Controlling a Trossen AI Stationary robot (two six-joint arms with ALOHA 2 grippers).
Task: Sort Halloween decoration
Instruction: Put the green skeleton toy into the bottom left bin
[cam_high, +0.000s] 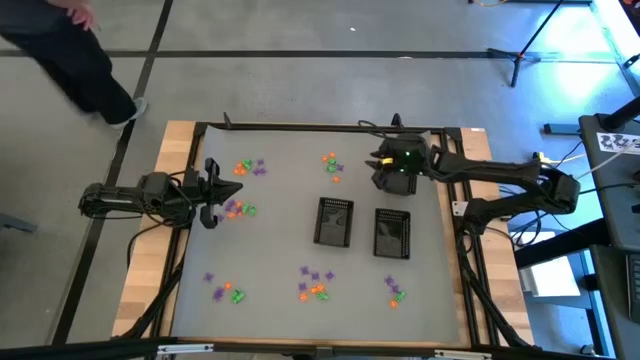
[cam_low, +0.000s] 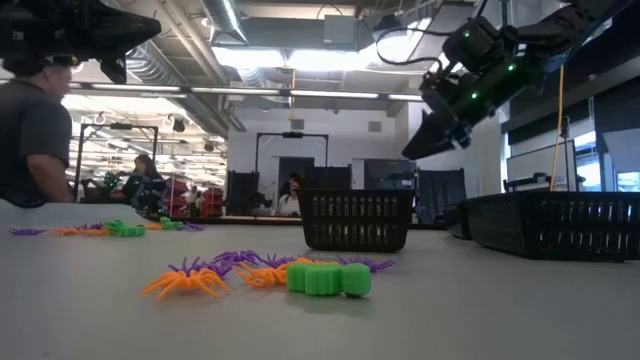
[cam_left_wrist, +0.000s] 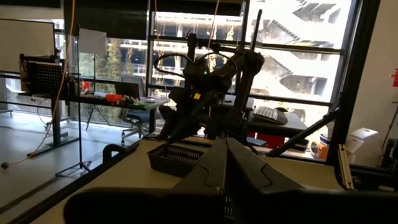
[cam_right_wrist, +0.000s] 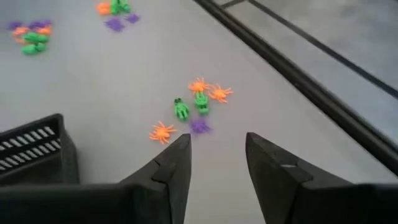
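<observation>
Trinkets (cam_high: 316, 284) in orange, green and purple lie in small clusters across the grey desk (cam_high: 280, 250). In the high view, two clusters sit at upper left, one at upper centre (cam_high: 331, 166), and three along the lower edge, at lower left (cam_high: 226, 292), lower centre and lower right (cam_high: 394, 291).

Right pincer (cam_right_wrist: 216, 155): fingers parted with an empty gap between them, nothing held. In the high view it hangs at upper right of centre (cam_high: 388, 164), just right of the upper-centre cluster. Its wrist view shows orange spiders (cam_right_wrist: 162, 132), two green pieces (cam_right_wrist: 181, 109) and one purple piece (cam_right_wrist: 199, 127) on the desk just past the fingertips. In the low view this pincer sits high at upper right (cam_low: 425, 140), well above the desk.

Left pincer (cam_left_wrist: 227, 146): fingers pressed together, nothing between them. In the high view it is at the left (cam_high: 210, 192), beside the upper-left clusters.

Baskets: two black mesh baskets stand side by side at centre of the high view (cam_high: 334, 221) (cam_high: 392, 233); a third is largely hidden under the right arm.

Low view foreground: orange spiders (cam_low: 186, 281) and a green piece (cam_low: 328, 279) at lower centre.

Person (cam_high: 70, 55) at upper left of the high view, standing beyond the desk.
</observation>
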